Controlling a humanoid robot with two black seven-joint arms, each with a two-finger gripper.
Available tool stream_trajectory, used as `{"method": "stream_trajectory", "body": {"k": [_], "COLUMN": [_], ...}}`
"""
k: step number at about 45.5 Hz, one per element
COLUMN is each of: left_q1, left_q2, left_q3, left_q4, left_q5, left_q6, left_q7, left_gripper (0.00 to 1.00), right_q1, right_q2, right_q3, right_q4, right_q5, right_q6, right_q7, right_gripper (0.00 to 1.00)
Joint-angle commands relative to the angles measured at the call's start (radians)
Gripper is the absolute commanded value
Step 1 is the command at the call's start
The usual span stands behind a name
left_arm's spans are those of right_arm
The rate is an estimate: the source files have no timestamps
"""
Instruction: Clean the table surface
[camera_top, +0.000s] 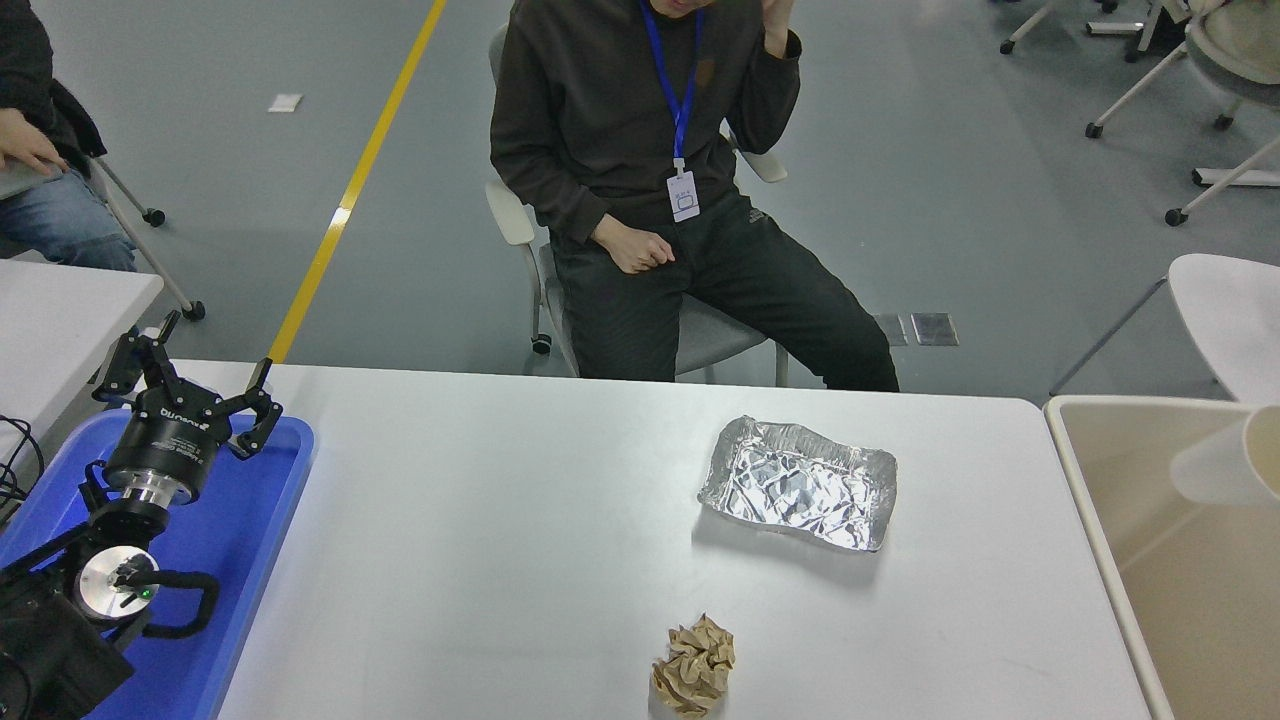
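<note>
Foil tray (797, 484) — crumpled paper (694, 666) on table surface (500, 540); left claw (190, 385) released — right unseen

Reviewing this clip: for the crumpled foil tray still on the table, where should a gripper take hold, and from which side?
Probably the rim. The foil tray lies flat and open side up on the table surface, too wide to span, so a jaw over its thin raised edge seems best. Come from above at its right-hand short side, the one nearest the bin, with clear table around it.
</note>
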Motion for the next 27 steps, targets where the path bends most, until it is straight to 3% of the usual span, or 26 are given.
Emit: {"method": "stream_trajectory", "body": {"k": [1,13,27], "left_q1": [0.0,0.0,0.0], "left_q2": [0.0,0.0,0.0], "left_q3": [-0.001,0.001,0.001], "left_q4": [0.0,0.0,0.0], "left_q5": [0.0,0.0,0.0], "left_q6": [0.0,0.0,0.0], "left_q7": [0.0,0.0,0.0], "left_gripper": [1.0,1.0,1.0], "right_q1": [-0.086,-0.189,-0.266], "right_q2": [0.08,0.166,0.301], "right_q3": [-0.007,-0.005,-0.005], "right_q4": [-0.167,-0.307,-0.545], "right_q5": [-0.004,0.013,0.019], "right_q6": [-0.085,-0.174,-0.203], "right_q7": [0.054,0.074,0.168], "right_gripper": [0.0,0.0,0.0]}}
